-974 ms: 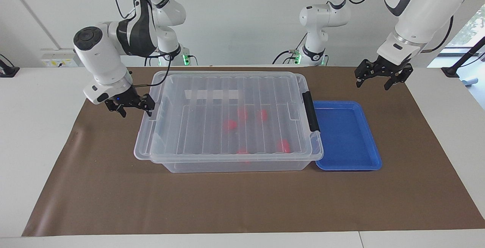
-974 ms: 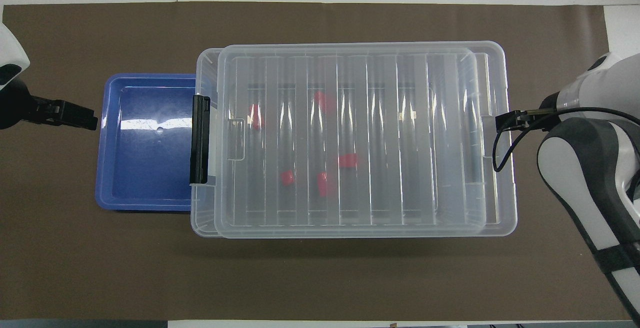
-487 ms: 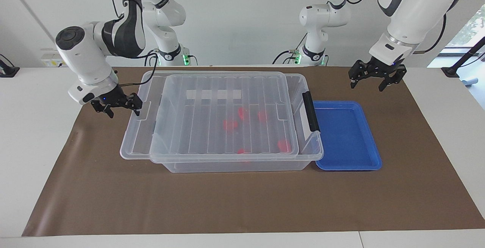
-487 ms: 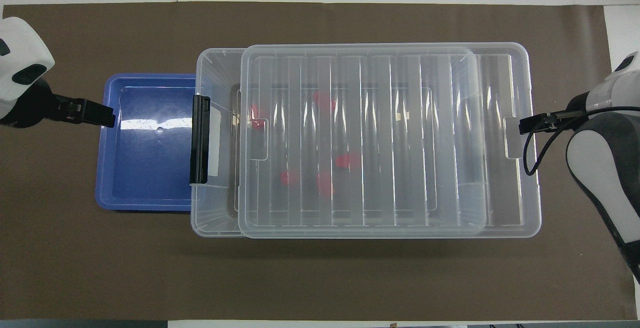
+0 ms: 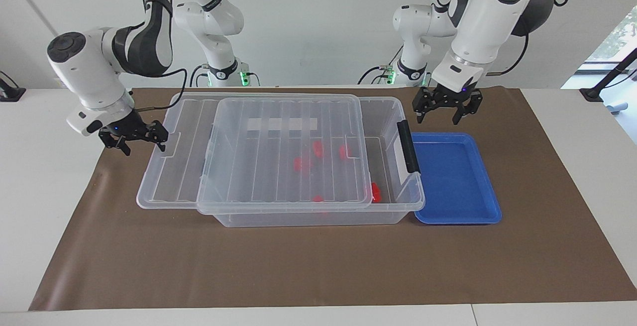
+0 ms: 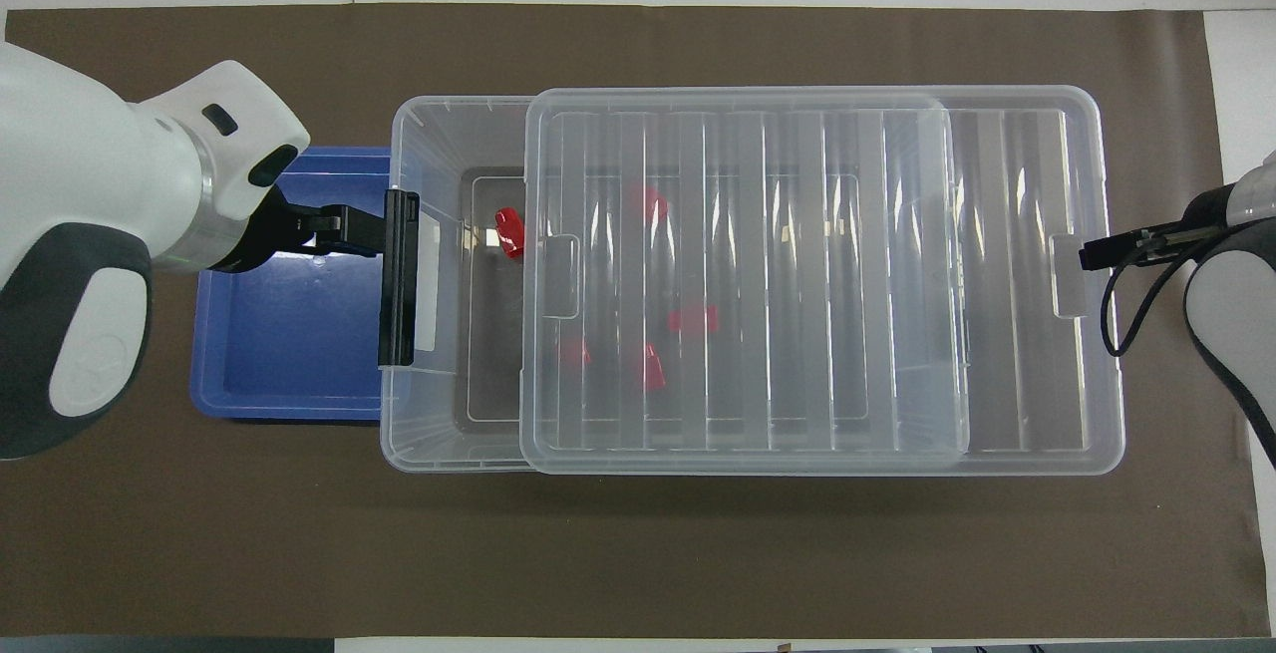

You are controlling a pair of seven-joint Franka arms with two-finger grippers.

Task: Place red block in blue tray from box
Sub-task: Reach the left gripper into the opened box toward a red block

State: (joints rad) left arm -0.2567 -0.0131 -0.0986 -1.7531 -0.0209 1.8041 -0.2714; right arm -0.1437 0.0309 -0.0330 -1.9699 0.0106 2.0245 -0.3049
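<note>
The box is a clear bin with its ribbed lid slid partly off toward the right arm's end. My right gripper is open at the lid's end tab; it also shows in the overhead view. Several red blocks lie inside. One red block is uncovered near the black latch, also in the overhead view; the others sit under the lid. The blue tray lies beside the latch end. My left gripper is open and empty over the tray, close to the latch.
A brown mat covers the table under the box and the tray. The white table shows at both ends. The lid overhangs the box toward the right arm's end.
My right gripper has pulled the lid toward the right arm's end, uncovering the latch end and one red block. My left gripper has moved from the mat's end to over the tray.
</note>
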